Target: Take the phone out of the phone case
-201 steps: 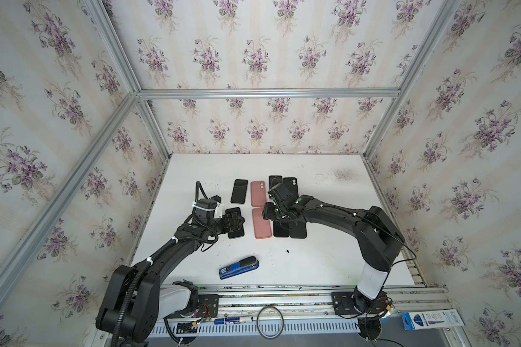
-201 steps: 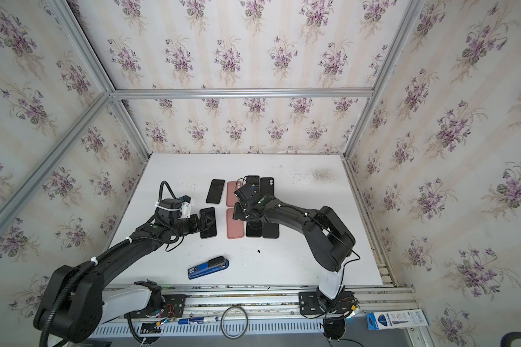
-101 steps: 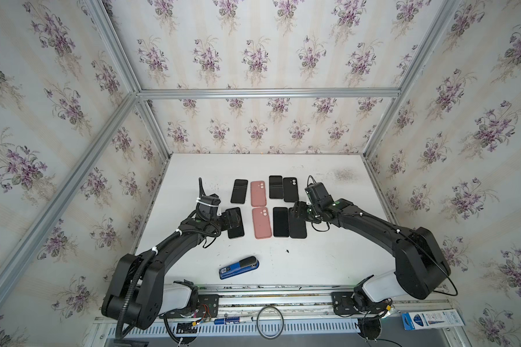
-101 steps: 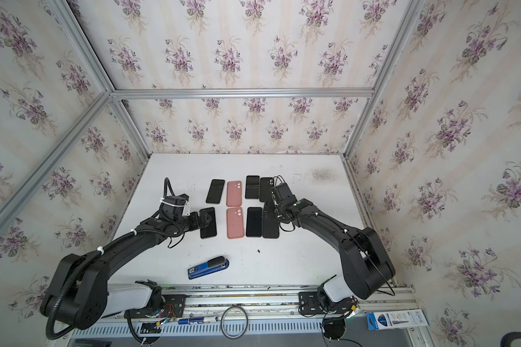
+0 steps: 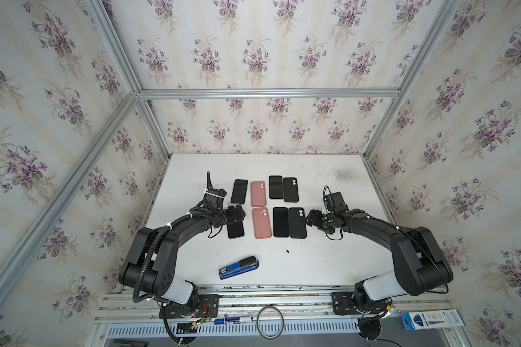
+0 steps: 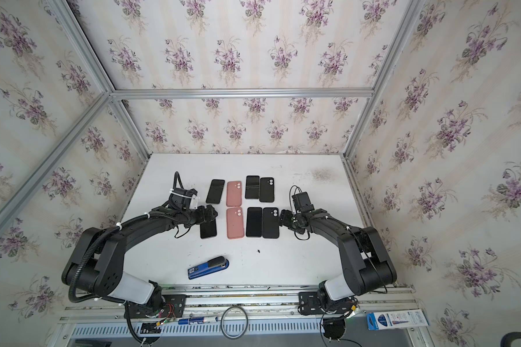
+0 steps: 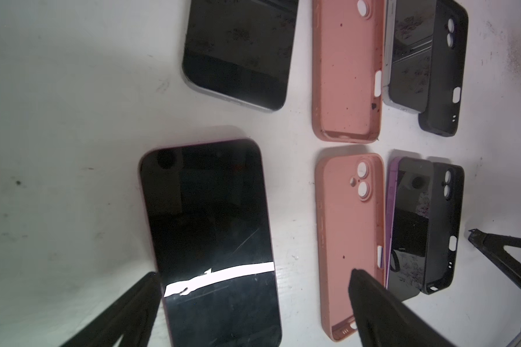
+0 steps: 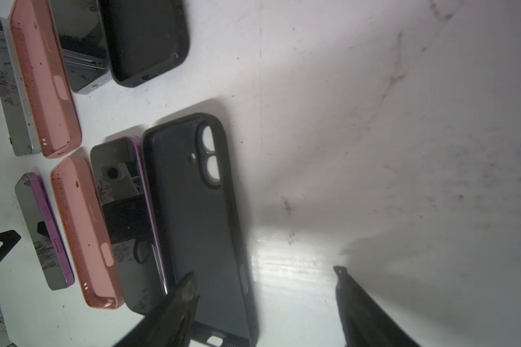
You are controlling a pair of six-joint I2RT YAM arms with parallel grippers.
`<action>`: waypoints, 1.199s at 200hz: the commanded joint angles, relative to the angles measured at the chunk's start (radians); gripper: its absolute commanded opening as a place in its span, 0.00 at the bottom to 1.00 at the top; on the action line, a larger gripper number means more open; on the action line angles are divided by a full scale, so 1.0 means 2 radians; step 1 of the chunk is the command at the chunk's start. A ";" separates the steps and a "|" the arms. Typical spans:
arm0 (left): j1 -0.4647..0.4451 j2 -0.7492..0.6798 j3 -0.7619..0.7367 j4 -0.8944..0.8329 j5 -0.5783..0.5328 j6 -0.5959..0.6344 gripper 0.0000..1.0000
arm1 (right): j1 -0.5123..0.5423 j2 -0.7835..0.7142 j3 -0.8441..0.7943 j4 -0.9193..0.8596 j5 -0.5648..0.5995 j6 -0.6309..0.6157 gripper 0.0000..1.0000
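Hovering wide-spread with left gripper over a phone; holding nothing with right gripper, likewise spread, reaching one finger over black case

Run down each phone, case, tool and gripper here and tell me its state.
Far-left black-screened phone: uncased, screen up.
Near-left black-screened phone: uncased, screen up.
Far pink silicone case: empty.
Near pink silicone case: empty.
Far-right black-screened phone: uncased, screen up.
Near-right black-screened phone: uncased, screen up.
Far black silicone case: empty.
Near black silicone case: empty.
Blue stapler: closed.
Left gripper: open, over the near-left black-screened phone.
Right gripper: open, empty.
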 commanded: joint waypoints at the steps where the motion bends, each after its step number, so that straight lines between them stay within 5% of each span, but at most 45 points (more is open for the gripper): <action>1: -0.003 0.000 -0.003 0.020 0.013 0.001 1.00 | -0.001 0.008 -0.002 0.049 -0.023 0.002 0.75; 150: -0.030 0.023 0.007 0.069 0.039 -0.012 1.00 | -0.002 0.090 0.002 0.159 -0.076 0.033 0.71; 186: -0.022 -0.045 -0.001 -0.003 -0.068 -0.018 1.00 | -0.002 0.083 -0.001 0.150 -0.072 0.028 0.72; 240: 0.004 -0.010 0.014 -0.045 -0.077 -0.009 1.00 | -0.002 0.091 0.000 0.157 -0.076 0.029 0.72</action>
